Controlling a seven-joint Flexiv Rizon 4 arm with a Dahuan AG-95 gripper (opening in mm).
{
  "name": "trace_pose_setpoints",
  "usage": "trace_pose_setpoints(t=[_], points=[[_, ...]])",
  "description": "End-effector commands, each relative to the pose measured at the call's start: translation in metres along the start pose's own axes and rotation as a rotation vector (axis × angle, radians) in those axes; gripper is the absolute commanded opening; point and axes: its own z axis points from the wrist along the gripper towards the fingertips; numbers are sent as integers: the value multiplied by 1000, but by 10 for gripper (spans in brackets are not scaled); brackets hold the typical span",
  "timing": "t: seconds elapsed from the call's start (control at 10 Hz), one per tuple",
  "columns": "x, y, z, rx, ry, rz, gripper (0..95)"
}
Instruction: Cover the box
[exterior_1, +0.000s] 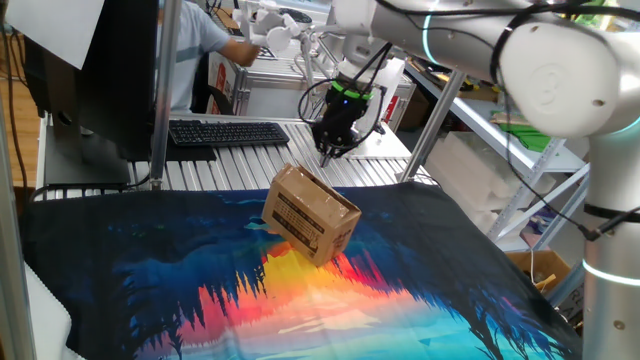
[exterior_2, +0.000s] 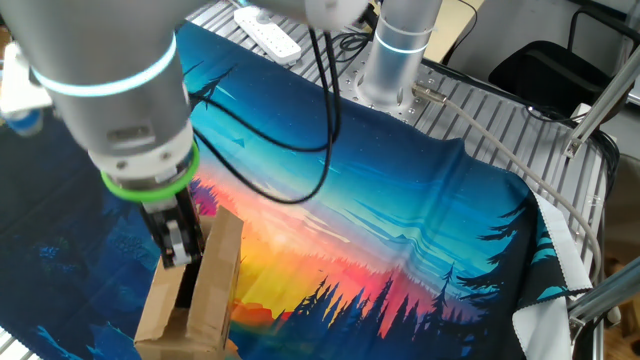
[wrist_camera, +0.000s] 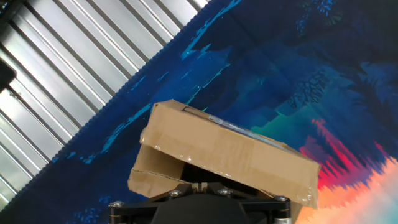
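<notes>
1. Looking first at the box (exterior_1: 312, 215), we find it lying on the printed cloth (exterior_1: 400, 300) that covers the tabletop (exterior_1: 250, 165), close to the cloth's far edge in one fixed view. It rests at an angle to that edge, and black print shows on its side.

2. We see from the other fixed view what the first hides: one long flap (exterior_2: 222, 270) stands steeply up, almost on edge, beside the gripper (exterior_2: 177, 250). Only part of the box shows here, at the bottom of the frame.

3. We get the top of the box (wrist_camera: 230, 152) in the hand view. A broad taped panel lies across it, and a second flap sags lower at the near left, leaving a dark gap between them. So the top is not lying flat and closed.

4. We read the jaws as together, with nothing between them. In one fixed view the gripper (exterior_1: 328, 152) hangs pointing down, above and behind the box, clear of it.

5. We cannot tell from the other fixed view whether the fingers touch the raised flap; they appear just beside it.

6. Farther out, one fixed view alone shows a black keyboard (exterior_1: 228, 132) on the slatted tabletop beyond the cloth, and a person in blue (exterior_1: 195, 45) behind it.

7. We see a white power strip (exterior_2: 268, 35) only in the other fixed view, near the arm's base (exterior_2: 392, 60).
</notes>
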Motion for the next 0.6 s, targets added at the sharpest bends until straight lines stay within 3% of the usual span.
trace_pose_setpoints(t=[0.1, 0.4, 0.5, 0.6], points=[[1, -14, -12, -4, 6, -10, 190], [2, -34, -24, -2, 13, -14, 190], [2, -39, -27, 1, 12, -2, 0], [2, -42, -28, 6, 14, 15, 0]])
